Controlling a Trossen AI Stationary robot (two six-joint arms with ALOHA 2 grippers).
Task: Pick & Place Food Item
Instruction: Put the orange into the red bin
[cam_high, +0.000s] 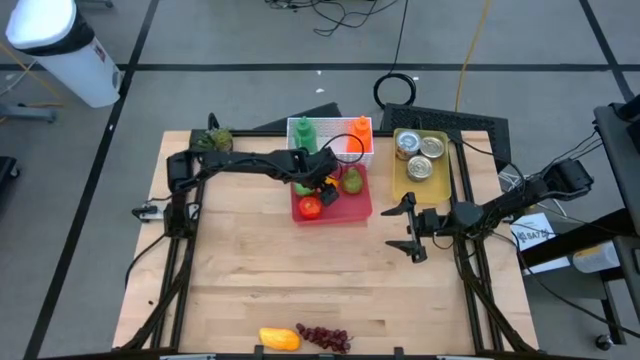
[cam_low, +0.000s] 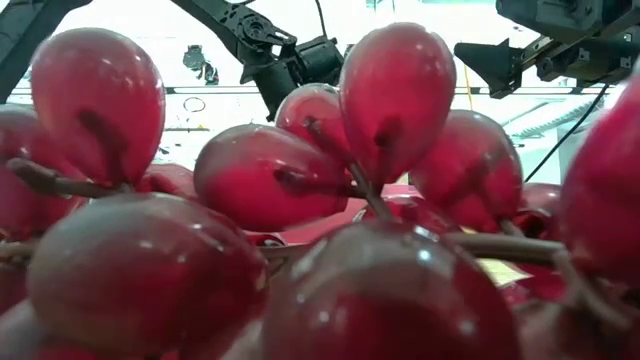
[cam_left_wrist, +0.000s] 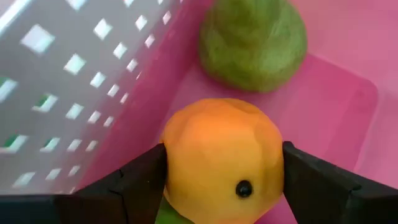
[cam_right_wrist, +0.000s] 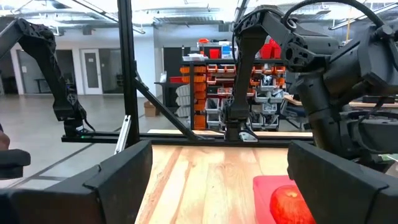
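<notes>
In the left wrist view my left gripper is open around an orange fruit over the pink tray. A green pear lies on the tray floor beyond it. From above, this gripper sits over the tray, where a red tomato and the pear also lie. My right gripper is open and waits above bare table to the tray's right. The gripper partly hides the orange fruit in the high view. My left gripper has the orange fruit between its two fingers, one on each side of the fruit's widest part. The fingers come from above, slanting down into the tray. A bit of something green shows under the fruit; whether the fruit is lifted clear, I cannot tell.
A white basket with a green bottle and an orange bottle stands behind the tray. A yellow tray of cans is to its right. Red grapes and a yellow pepper lie at the near edge; the grapes fill the low view.
</notes>
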